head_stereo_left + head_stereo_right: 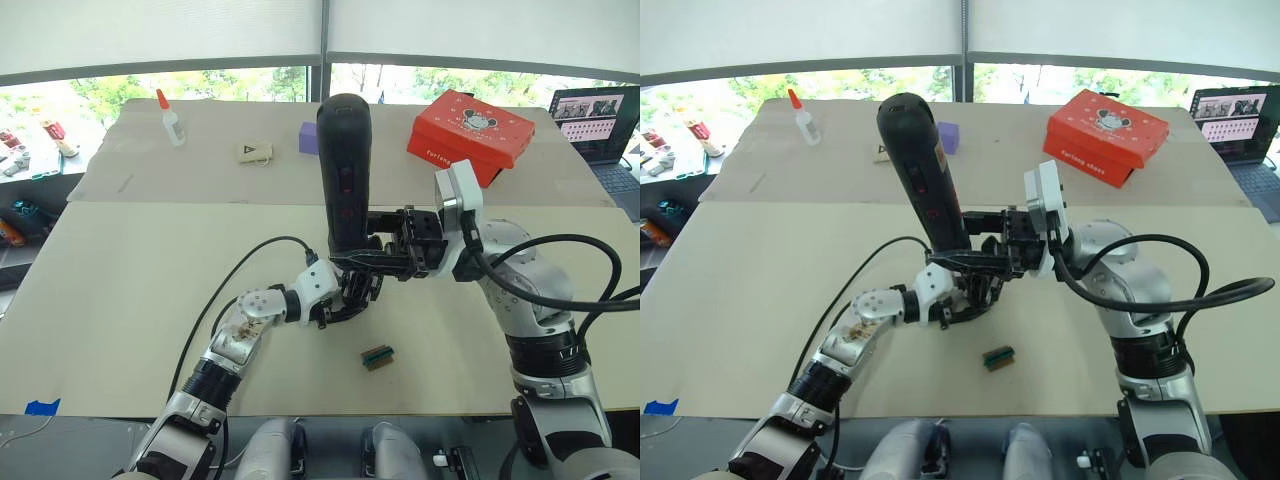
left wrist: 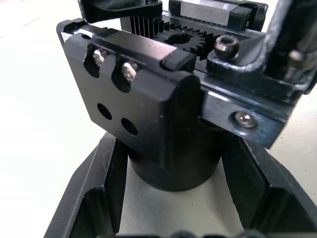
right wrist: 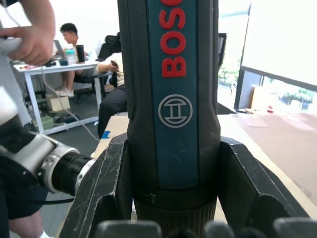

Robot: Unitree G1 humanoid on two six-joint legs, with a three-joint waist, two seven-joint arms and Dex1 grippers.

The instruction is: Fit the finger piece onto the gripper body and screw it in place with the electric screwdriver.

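Silver arms, black cables, black-fingered right hand [image 1: 362, 262].

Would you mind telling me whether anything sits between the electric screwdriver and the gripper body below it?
Nothing visible does. The right gripper holds the electric screwdriver upright directly above the gripper body, which the left gripper clamps. The bit's tip is hidden.

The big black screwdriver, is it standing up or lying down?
Standing up. The thick black electric screwdriver rises handle-up, clamped in the right gripper, over the black gripper body.
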